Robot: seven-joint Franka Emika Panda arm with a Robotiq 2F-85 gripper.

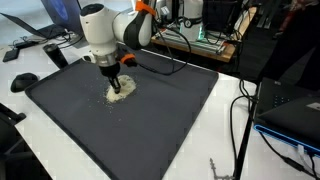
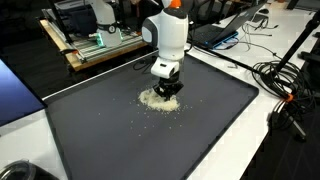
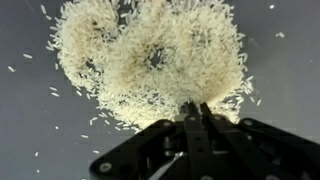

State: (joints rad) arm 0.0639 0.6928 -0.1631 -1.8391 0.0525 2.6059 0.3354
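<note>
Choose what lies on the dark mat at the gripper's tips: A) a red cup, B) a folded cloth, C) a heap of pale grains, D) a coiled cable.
C: the wrist view shows a loose heap of pale grains just ahead of the shut gripper, on the mat.

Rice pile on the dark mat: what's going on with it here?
The single arm's gripper is down at the edge of a rice pile that lies on a dark mat, and its jaws are shut together. Stray grains lie scattered around the pile. Whether any rice is pinched between the jaws cannot be told.
</note>
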